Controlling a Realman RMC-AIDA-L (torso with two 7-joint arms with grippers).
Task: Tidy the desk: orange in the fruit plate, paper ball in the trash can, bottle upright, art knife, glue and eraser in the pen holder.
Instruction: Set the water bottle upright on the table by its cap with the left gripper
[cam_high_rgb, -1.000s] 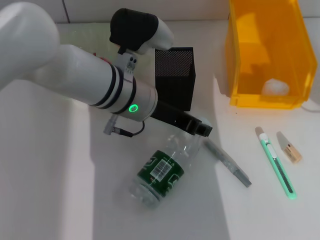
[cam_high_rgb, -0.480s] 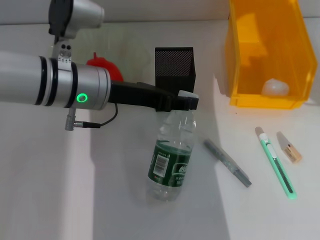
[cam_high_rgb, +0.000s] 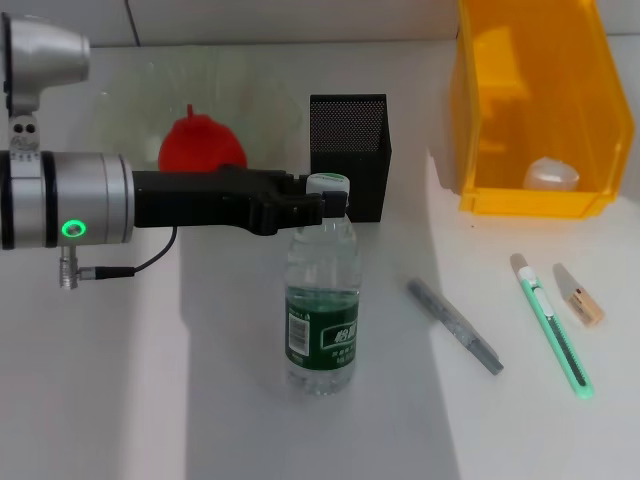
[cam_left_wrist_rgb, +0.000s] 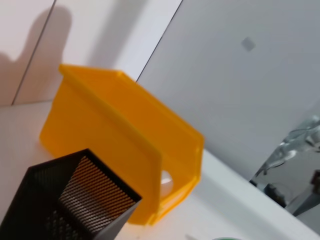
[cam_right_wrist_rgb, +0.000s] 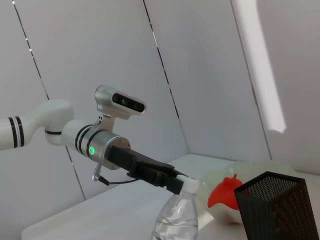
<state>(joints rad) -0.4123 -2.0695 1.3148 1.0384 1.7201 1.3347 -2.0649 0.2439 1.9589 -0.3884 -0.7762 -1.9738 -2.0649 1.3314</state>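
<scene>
I am still tilting the bottle upright; the lines below give what I read from the cameras.

Bottle: the clear plastic water bottle with the green label (cam_high_rgb: 322, 325) is held leaning over the white worktop (cam_high_rgb: 120, 400), just in front of the black mesh pen holder (cam_high_rgb: 349, 150).
Left gripper: the left gripper (cam_high_rgb: 328, 203) reaches in level from my left, jaws clenched on the bottle at its white cap and neck.
Right gripper: not visible in any view; its jaws are open.
Handling: I judge the bottle light, apparently near empty, with thin walls that dent and a smooth skin that slips. The stiff neck under the cap is the safe hold; it is tall and tips easily on release.
Remaining: the grey stick (cam_high_rgb: 455, 326), the green art knife (cam_high_rgb: 552, 325) and the small beige eraser (cam_high_rgb: 579, 295) lie on the worktop near the yellow plastic bin (cam_high_rgb: 530, 100), which holds a white paper ball (cam_high_rgb: 551, 174).
Fruit: a red round fruit (cam_high_rgb: 202, 145) sits on a clear plate behind the arm.
</scene>
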